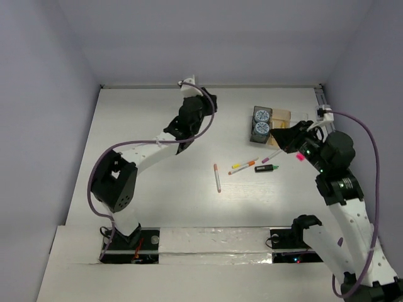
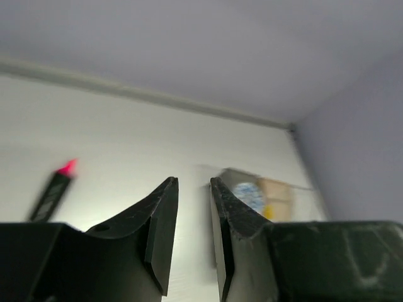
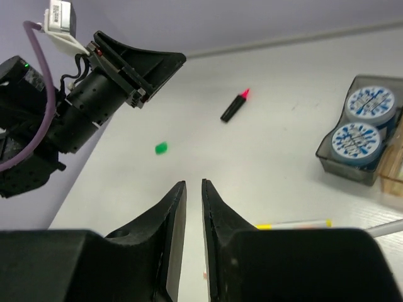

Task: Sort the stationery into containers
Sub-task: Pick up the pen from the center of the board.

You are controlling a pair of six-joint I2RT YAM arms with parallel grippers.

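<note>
left gripper (image 2: pixel 193 182): matte black wedge-shaped jaws with only a narrow slit between them and nothing in it, hanging over the far middle of the white table (image 1: pixel 252 207). right gripper (image 3: pixel 193 184): same hard black plastic, jaws a sliver apart, holding nothing, up just beside the trays (image 1: pixel 281 117). The tray row sits far right. Its dark grey compartment (image 3: pixel 327 154) is smoky and boxy and holds both round blue-white rolls (image 3: pixel 371 104), flat and side by side; the amber one is next to it. Loose on the table between the arms are thin sticks: yellow pen (image 1: pixel 247 163) and orange pen (image 1: pixel 238 169) close together, pink-white pen (image 1: pixel 217 178) apart, purple pen (image 1: pixel 272 155), plus a stubby black green-capped highlighter (image 1: pixel 266 168). The top view gives the full layout. Only the wrist views pick up the black pink-capped highlighter (image 3: pixel 233 108), lying alone on the table. Right wrist alone shows a small green bit (image 3: pixel 162 148) near it. Left wrist is blurred, so the trays are a smudge there.
</note>
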